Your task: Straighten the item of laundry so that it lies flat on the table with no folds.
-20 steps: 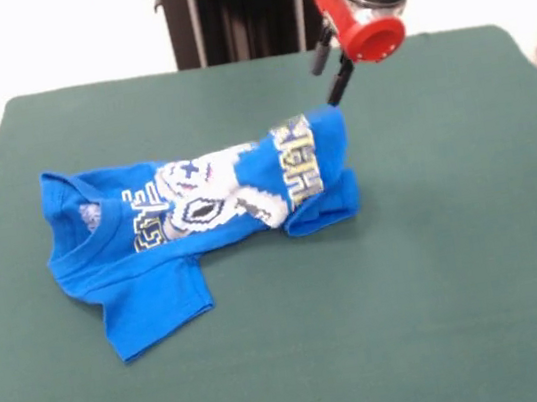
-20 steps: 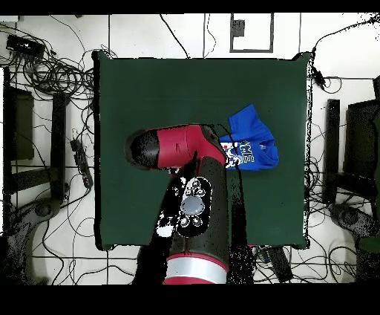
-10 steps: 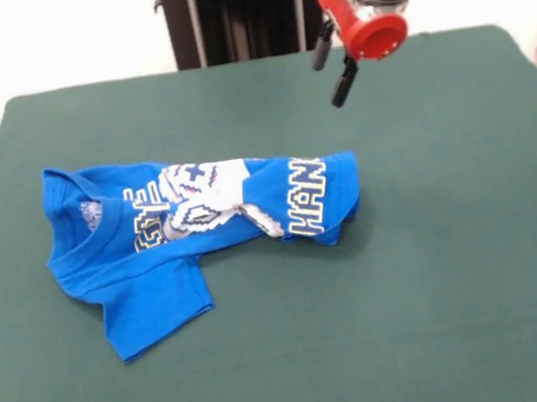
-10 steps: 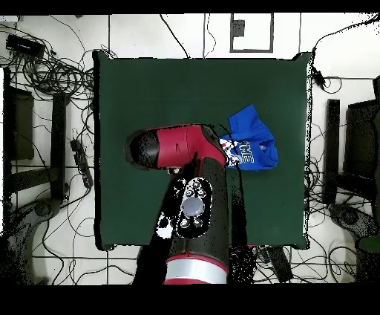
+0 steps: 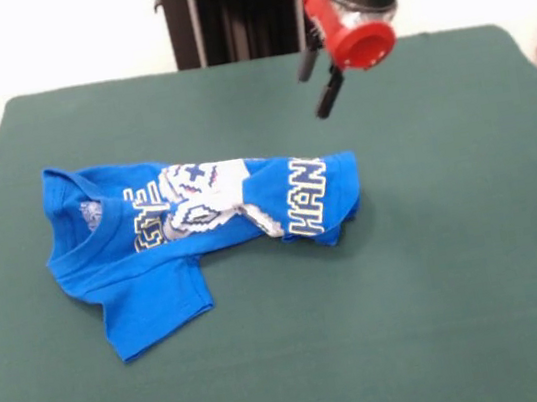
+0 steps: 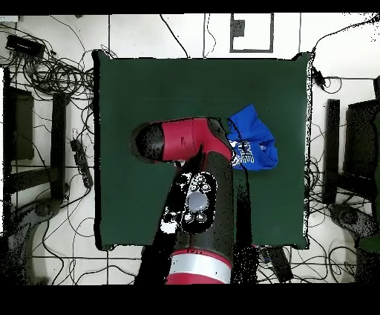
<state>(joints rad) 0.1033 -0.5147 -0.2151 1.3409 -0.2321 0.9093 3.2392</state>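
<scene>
Broadly, the table fills the front view, and the shirt lies left of centre on it, well apart from every edge. In the overhead view the shirt shows right of centre, partly hidden under the arm. The shirt is far from flat: its right end is doubled under into a thick roll, the print is bunched through the middle, and one sleeve sticks out toward the lower left. The collar sits at the left end.

The gripper hangs in the upper middle of the front view, above and clear of the cloth, holding nothing, its two dark fingers standing a little apart.

The step in hand looks like choosing a fresh grasp. It would go best on the rolled right end, pinching only the top layer at its outer edge, since catching both layers would simply drag the whole shirt. Lift just enough to free the tuck, then pull toward the right of the frame, low and slow, so the collar end stays put as an anchor.
</scene>
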